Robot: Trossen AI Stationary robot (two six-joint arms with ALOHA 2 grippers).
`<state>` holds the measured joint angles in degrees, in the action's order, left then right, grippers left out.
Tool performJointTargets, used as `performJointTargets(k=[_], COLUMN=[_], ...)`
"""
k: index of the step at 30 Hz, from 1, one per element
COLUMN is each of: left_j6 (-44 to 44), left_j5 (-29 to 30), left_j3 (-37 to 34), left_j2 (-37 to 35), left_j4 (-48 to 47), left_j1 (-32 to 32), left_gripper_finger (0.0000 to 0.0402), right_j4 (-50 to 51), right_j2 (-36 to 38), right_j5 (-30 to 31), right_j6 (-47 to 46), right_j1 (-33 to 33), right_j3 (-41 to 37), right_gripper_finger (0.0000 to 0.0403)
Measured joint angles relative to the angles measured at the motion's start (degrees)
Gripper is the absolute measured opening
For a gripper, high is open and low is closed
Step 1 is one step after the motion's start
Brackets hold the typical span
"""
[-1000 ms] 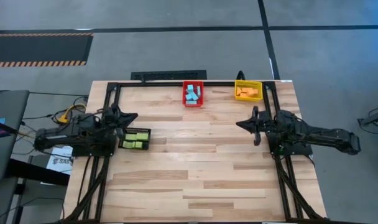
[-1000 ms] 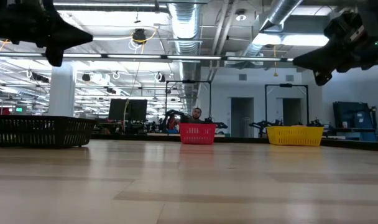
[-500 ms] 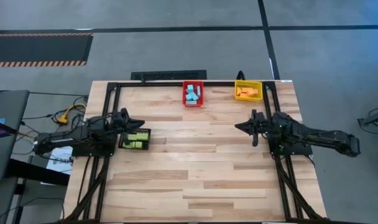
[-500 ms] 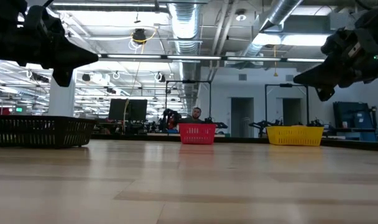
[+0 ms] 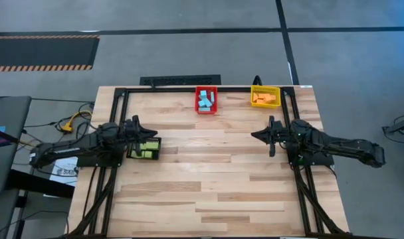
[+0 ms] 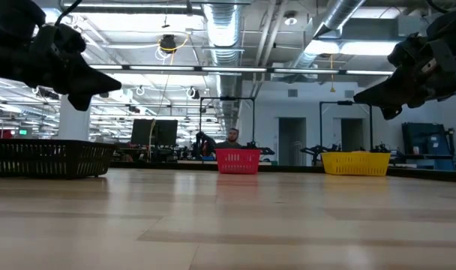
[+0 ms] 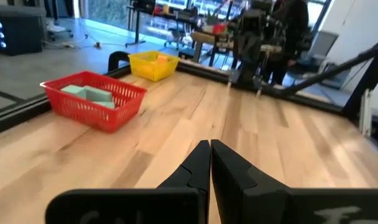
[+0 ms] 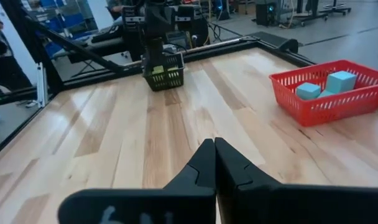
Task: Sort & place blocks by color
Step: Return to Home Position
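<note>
Light blue blocks (image 5: 206,100) lie in the red bin (image 5: 197,109) at the table's far edge; I see them too in the left wrist view (image 7: 89,94) and right wrist view (image 8: 329,85). Orange blocks (image 5: 263,98) lie in the yellow bin (image 5: 276,89). Green blocks (image 5: 144,150) lie in the black bin (image 5: 158,141) near the left edge. My left gripper (image 5: 143,128) hovers shut over the black bin's far side, holding nothing. My right gripper (image 5: 256,133) hovers shut at the table's right side, empty.
Bare wooden tabletop (image 5: 208,172) spreads between the arms and toward the near edge. A black frame (image 5: 162,89) runs around the table's far and side edges. A person (image 6: 229,139) is in the room beyond the table.
My left gripper has moved a little toward the table's right, out over the black bin, and dropped lower. My right gripper has dropped slightly and then kept still. The blocks have stayed in their bins.
</note>
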<state>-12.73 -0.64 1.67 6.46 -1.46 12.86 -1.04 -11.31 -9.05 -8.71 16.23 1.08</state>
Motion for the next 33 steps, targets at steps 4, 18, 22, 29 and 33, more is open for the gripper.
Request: performJointTargets(k=[4, 18, 22, 29, 33], left_j6=[3.8, 9.0, 10.9, 10.3, 10.1], left_j5=[0.3, 3.1, -4.7, -3.7, 1.1], left_j3=[0.0, 0.9, 0.9, 1.0, 1.0], left_j2=[1.1, -4.9, -6.4, -6.0, -6.1], left_j4=[0.0, 3.6, 2.2, -2.3, -2.7], left_j1=[0.0, 0.0, 0.0, 0.0, 0.0], left_gripper_finger=[0.0, 0.0, 0.0, 0.0, 0.0], right_j4=[0.0, 0.1, 0.1, -0.1, -0.1], right_j2=[0.0, 0.0, 0.0, 0.0, 0.0], right_j5=[0.1, 0.1, 0.1, 0.1, 0.1], right_j6=[0.0, 0.2, 0.2, 0.1, 0.1], right_j1=[0.0, 0.0, 0.0, 0.0, 0.0], right_j3=[0.0, -0.1, -0.1, -0.1, -0.1], right_gripper_finger=[0.0011, 0.0012, 0.0012, 0.0012, 0.0012])
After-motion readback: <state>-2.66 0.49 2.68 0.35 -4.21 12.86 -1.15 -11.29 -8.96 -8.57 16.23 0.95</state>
